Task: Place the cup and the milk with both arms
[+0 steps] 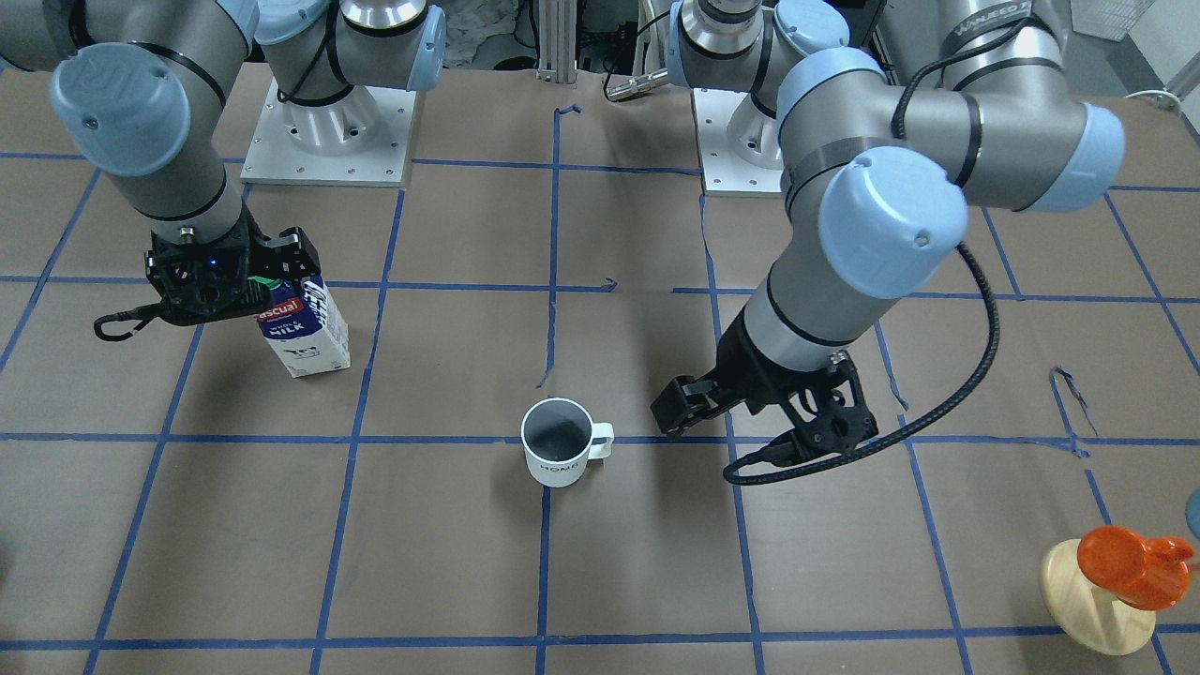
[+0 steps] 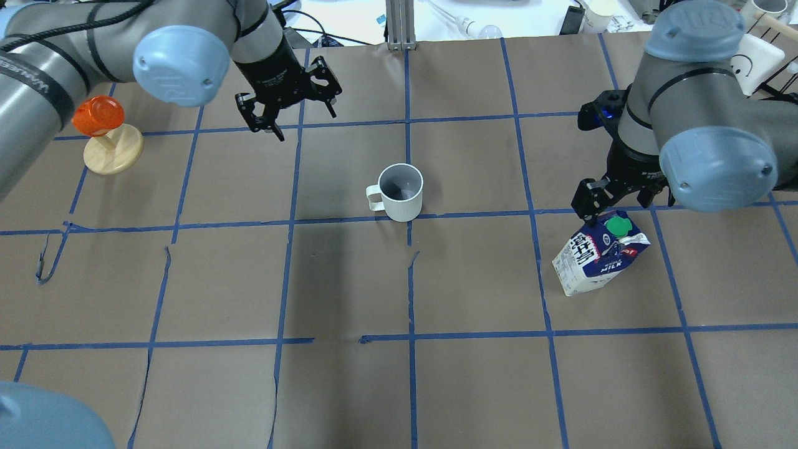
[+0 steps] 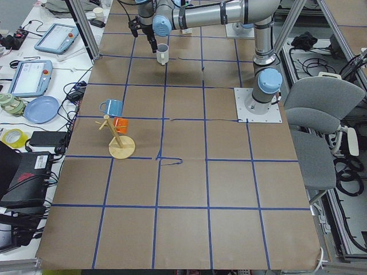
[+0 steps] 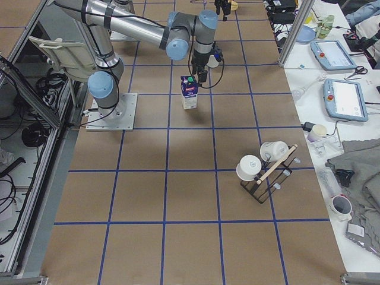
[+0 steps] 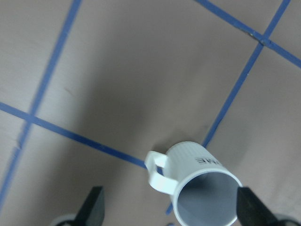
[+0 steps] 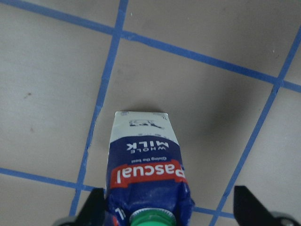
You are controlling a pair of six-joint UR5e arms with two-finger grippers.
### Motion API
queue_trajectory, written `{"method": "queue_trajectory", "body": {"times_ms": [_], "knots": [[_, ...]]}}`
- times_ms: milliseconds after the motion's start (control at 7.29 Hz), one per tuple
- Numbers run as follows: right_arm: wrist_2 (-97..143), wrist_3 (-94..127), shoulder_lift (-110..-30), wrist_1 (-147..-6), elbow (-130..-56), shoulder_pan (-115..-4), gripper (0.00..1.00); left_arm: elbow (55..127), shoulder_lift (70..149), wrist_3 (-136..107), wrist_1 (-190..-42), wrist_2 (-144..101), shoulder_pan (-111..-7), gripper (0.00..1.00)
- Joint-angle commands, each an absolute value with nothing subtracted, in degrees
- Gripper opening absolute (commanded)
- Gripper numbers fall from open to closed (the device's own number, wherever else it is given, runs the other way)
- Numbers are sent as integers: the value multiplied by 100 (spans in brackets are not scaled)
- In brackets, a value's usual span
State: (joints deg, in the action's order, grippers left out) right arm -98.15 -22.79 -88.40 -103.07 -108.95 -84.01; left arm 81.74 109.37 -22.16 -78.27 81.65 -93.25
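The white cup stands upright near the table's middle, on a blue tape line; it also shows in the overhead view. My left gripper is open and empty and hovers beyond the cup, to its left in the overhead view. In the left wrist view the cup lies low between the spread fingertips. The milk carton stands upright on the robot's right side, green cap up. My right gripper is open just above its top. In the right wrist view the milk sits between the wide-apart fingers.
An orange cup on a pale wooden stand stands at the far left of the overhead view, with a blue mug beside it. A rack with white mugs stands at the right end. The arm bases are on the robot's side.
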Motion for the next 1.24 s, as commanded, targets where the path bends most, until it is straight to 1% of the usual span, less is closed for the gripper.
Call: {"method": "queue_trajectory", "body": {"times_ms": [0, 275, 412, 549, 686, 824, 961, 1098], "knots": [[-9923, -2443, -8877, -10187, -11065, -8402, 92, 8165, 10645, -859, -8119, 8165, -9001, 100], [-9713, -2443, -8877, -10143, -11118, -8402, 82, 8235, 10381, -510, -8191, 8322, -8702, 100], [-9712, -2443, -8886, -10125, -11109, -8402, 71, 8270, 10319, -475, -8165, 8828, -8545, 100], [-9599, -2426, -8886, -10134, -11101, -8402, 54, 8314, 10310, -475, -8174, 8816, -8395, 100], [-9519, -2426, -8877, -10142, -11057, -8402, 41, 8549, 10214, -475, -8174, 8824, -8394, 100], [-9510, -2408, -8886, -10151, -10996, -8402, 33, 8769, 10039, -475, -8174, 8833, -8411, 100], [-9501, -2365, -8886, -10151, -10891, -8402, 33, 8954, 9872, -475, -8165, 8798, -8402, 100], [-9275, -2095, -8842, -10160, -10594, -8437, 33, 9026, 9774, -475, -8165, 8833, -8402, 100]]}}
